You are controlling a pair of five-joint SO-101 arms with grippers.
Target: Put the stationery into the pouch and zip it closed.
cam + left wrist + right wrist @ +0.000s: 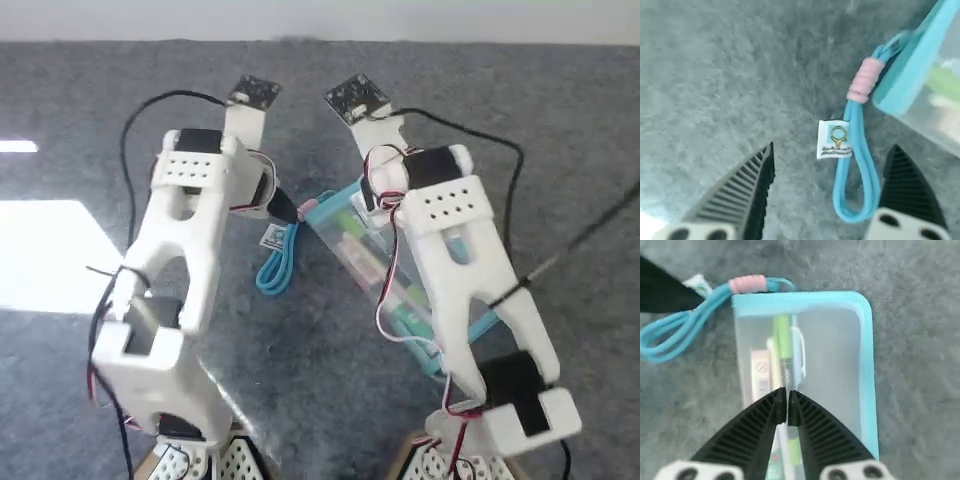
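A clear pouch (pixel 352 248) with a teal border lies on the grey mat, with stationery inside: a green pen (pixel 782 337) and a white eraser-like item (pixel 761 374). A blue cord loop (pixel 277 266) with a pink bead (pixel 864 80) and a white tag (pixel 834 139) hangs off the pouch's corner (pixel 912 80). My left gripper (pixel 832 147) is open low over the mat, its fingers straddling the cord loop and tag. My right gripper (pixel 788 394) is shut, its tips together right above the middle of the pouch (pixel 832 355), over the pen.
Grey carpet-like mat (pixel 500 110) covers the table. A bright patch of glare (pixel 45 255) lies at the left. Black cables (pixel 140 110) trail from both arms. A dark finger of the other arm (pixel 665 290) shows by the cord.
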